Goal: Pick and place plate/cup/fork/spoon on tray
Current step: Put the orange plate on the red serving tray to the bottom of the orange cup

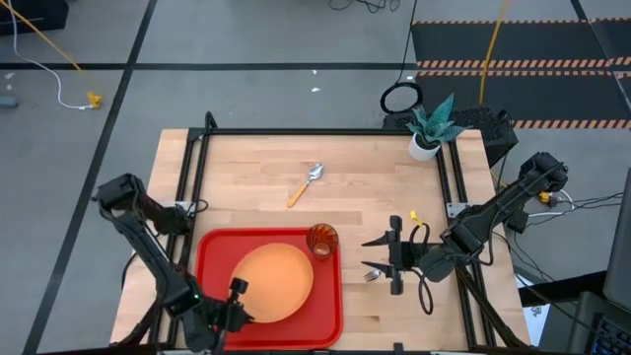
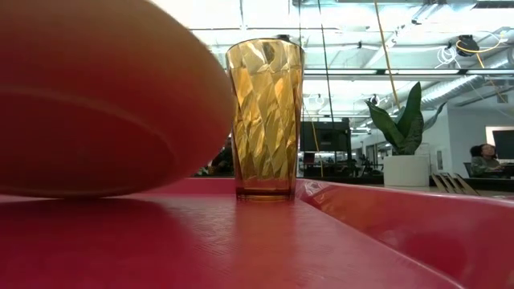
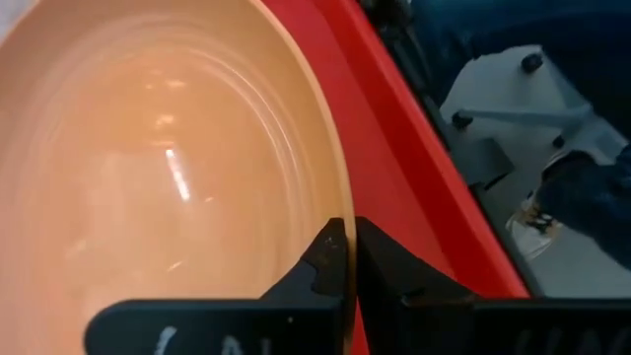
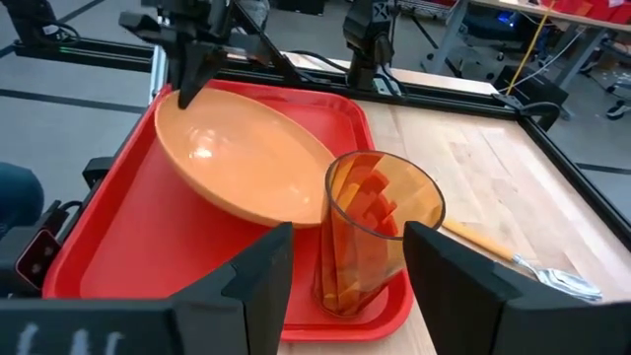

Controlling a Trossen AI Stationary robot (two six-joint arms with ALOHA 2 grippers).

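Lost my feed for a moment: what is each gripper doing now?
Left gripper: shut on the plate rim.
Right gripper: open, holding nothing.

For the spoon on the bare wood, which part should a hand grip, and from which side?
Grip the spoon at its orange-yellow handle, coming straight down from above. It lies flat on the table, apart from the tray, and the straight handle gives fingers more to close across than the rounded metal bowl.

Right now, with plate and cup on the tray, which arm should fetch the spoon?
Right. The right gripper is open and empty beside the tray, with bare table between it and the spoon. The left gripper is shut on the plate rim, across the tray.
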